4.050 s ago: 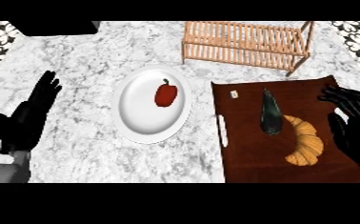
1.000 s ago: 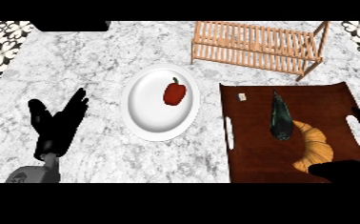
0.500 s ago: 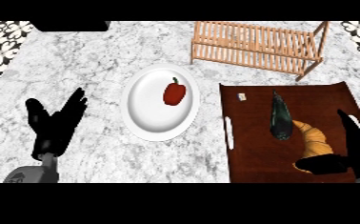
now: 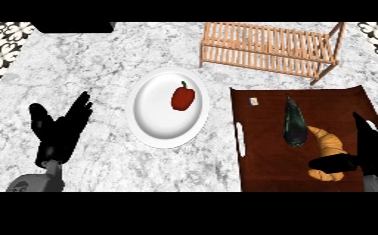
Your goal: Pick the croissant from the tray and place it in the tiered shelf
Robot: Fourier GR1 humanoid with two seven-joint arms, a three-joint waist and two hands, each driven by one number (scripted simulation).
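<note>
A golden croissant [image 4: 330,146] lies on the dark brown tray [image 4: 266,144] at the right, beside a dark mussel-like item [image 4: 294,121]. My right hand [image 4: 354,154] comes in from the lower right edge; its thumb lies across the croissant's near end and its fingers stand open to the right of the pastry. The wooden tiered shelf [image 4: 269,49] stands behind the tray at the upper right. My left hand [image 4: 59,129] rests open on the counter at the lower left, fingers spread.
A white plate [image 4: 155,124] holding a red bell pepper [image 4: 183,98] sits left of the tray. A small pale cube [image 4: 253,101] lies on the tray's far left corner. A dark block [image 4: 74,26] borders the counter's upper left.
My right hand has come in from the lower right edge and laid its thumb across the croissant's near end. My left hand has stayed where it was over the last second.
</note>
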